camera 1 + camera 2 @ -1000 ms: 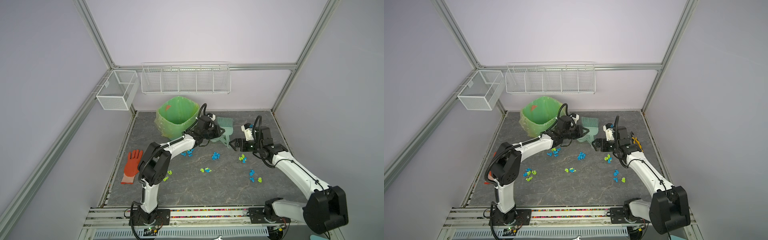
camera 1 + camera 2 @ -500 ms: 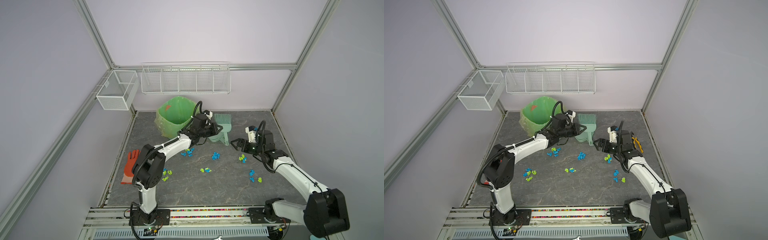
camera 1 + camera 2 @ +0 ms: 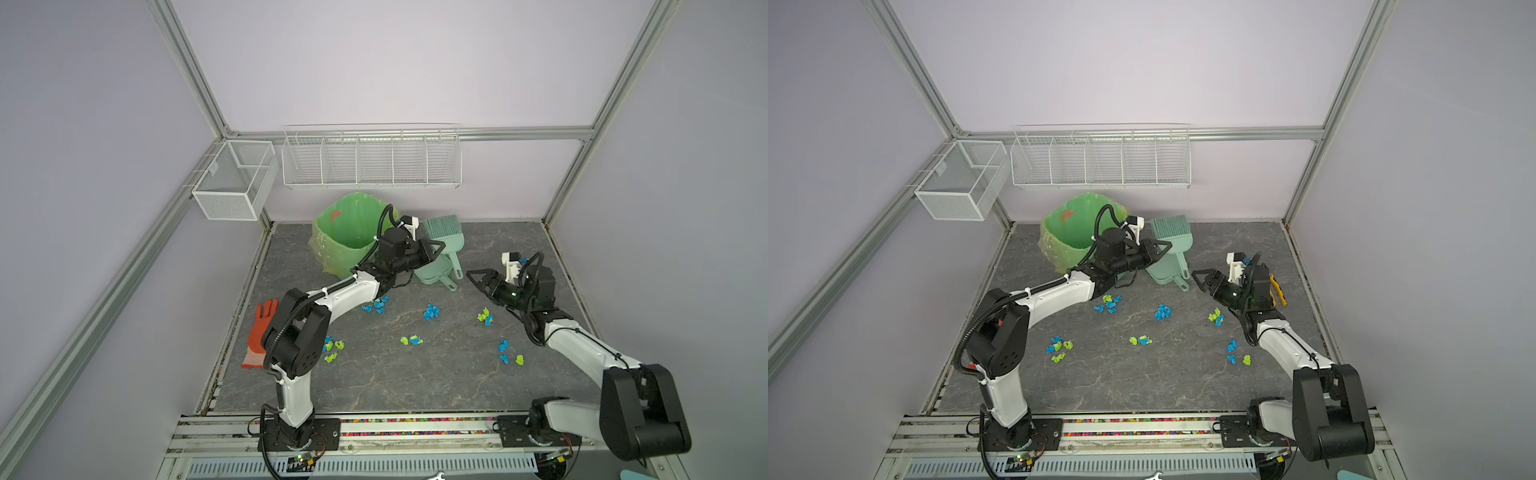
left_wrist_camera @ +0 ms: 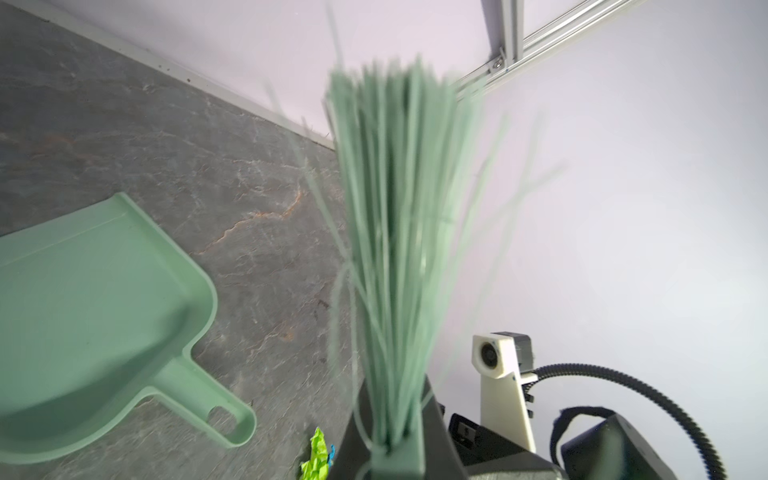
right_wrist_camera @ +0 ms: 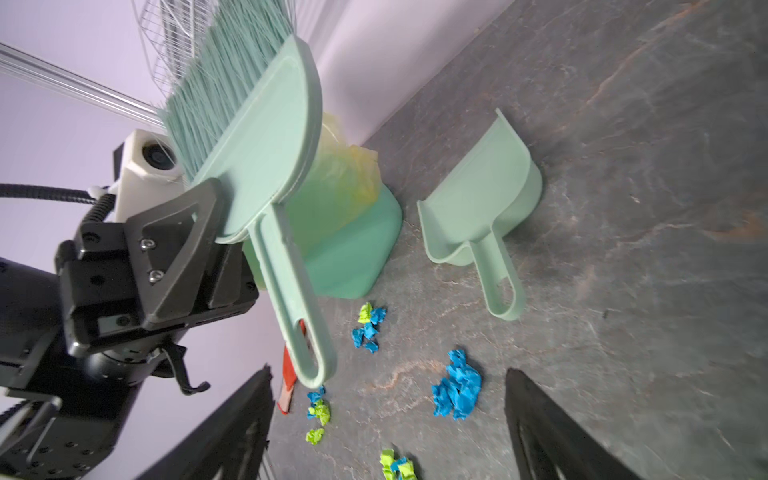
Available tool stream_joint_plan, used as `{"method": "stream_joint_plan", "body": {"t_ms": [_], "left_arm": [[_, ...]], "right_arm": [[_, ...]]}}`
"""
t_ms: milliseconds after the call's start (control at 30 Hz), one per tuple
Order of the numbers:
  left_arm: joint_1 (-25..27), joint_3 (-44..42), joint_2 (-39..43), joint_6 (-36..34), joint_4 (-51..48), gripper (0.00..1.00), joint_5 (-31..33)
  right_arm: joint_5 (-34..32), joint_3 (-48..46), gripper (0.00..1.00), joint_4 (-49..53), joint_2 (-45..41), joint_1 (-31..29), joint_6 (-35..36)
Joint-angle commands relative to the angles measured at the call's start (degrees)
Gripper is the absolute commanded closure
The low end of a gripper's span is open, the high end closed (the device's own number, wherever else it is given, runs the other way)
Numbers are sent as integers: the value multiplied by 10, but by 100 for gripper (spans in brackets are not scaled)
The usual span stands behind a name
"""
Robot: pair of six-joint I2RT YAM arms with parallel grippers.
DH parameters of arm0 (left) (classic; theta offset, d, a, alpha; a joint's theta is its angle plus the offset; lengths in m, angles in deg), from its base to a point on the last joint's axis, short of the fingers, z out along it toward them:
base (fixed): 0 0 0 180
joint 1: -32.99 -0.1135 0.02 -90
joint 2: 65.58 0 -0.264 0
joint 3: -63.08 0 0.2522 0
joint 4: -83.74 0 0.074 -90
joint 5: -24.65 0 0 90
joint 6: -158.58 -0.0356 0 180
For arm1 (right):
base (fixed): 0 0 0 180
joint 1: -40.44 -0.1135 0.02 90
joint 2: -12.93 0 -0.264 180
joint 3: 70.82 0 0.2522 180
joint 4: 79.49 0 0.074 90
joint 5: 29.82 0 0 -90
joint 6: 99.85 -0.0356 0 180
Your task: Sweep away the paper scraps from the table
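Left claw (image 3: 434, 248) clenched on brush (image 3: 444, 228); right claw (image 3: 474, 277) spread wide, empty.

A mint-green dustpan (image 3: 436, 270) lies flat beside a green-lined bin (image 3: 328, 251). A matching brush (image 3: 444, 237) is raised just behind it, bristles up. An orange-red glove (image 3: 258, 332) lies far left. A mesh basket (image 3: 232, 187) and a long wire rack (image 3: 371, 160) hang on the walls.

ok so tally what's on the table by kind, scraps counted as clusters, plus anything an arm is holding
paper scraps, in clusters: 6
dustpan: 1
brush, held by the left pincer: 1
green-lined bin: 1
orange-red glove: 1
yellow-handled tool: 1
total: 11
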Motion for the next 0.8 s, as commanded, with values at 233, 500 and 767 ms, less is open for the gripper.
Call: {"method": "stream_joint_plan", "body": {"t_ms": [233,500,767], "left_arm": [[-4,-24,-15,99,162,100,28],[-4,-41,-51,139,256,100,39],[-3,-32,-95,195,361,100,37]], "right_arm": [[40,-46,8,-443,121,7,-228],[33,-43,1,-574,166,8,-268],[40,-29,2,-574,170,8,-276]]}}
